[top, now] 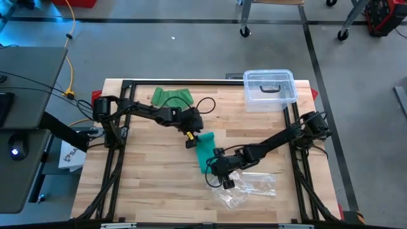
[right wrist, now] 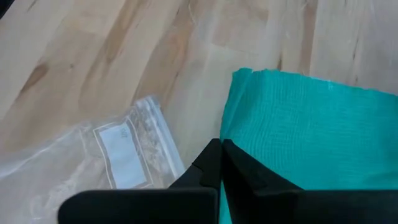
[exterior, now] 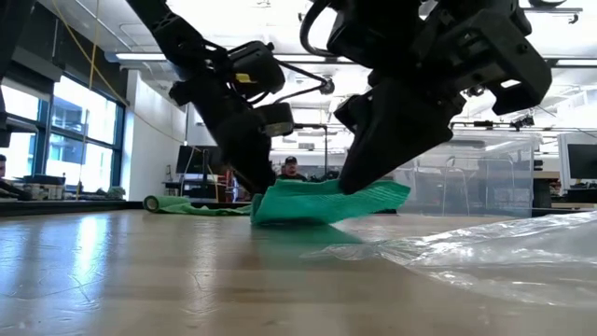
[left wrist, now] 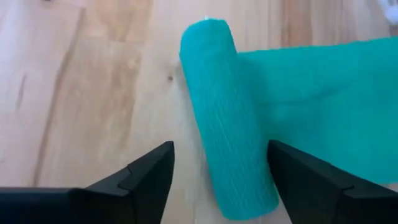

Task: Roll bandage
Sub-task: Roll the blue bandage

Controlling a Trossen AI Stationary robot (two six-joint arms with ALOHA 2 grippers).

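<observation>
Bandage work is partly done: the teal, ribbed elastic bandage (top: 205,151) lies at the centre of the high view on the pale wooden table (top: 152,184), with one end wound into a short cylinder (left wrist: 227,118) and the rest spread out flat as a loose strip. In the left wrist view the rolled part is only a few turns thick and a broad sheet of fabric runs off from it toward the right of the frame, so I judge most of the winding is left.

The left gripper (left wrist: 221,180) hangs over the roll with its fingers well apart, one on each side of the cylinder and not clamped on it. The right gripper (right wrist: 221,163), fingers pressed together, pinches the free end of the strip, holding it up off the table.

Outward, a crumpled clear plastic bag (top: 249,187) lies in the lower right of centre, just beside the right gripper. A second green bandage (top: 172,96), partly rolled, sits toward the top centre, and a clear plastic lidded box (top: 270,90) stands in the upper right.
</observation>
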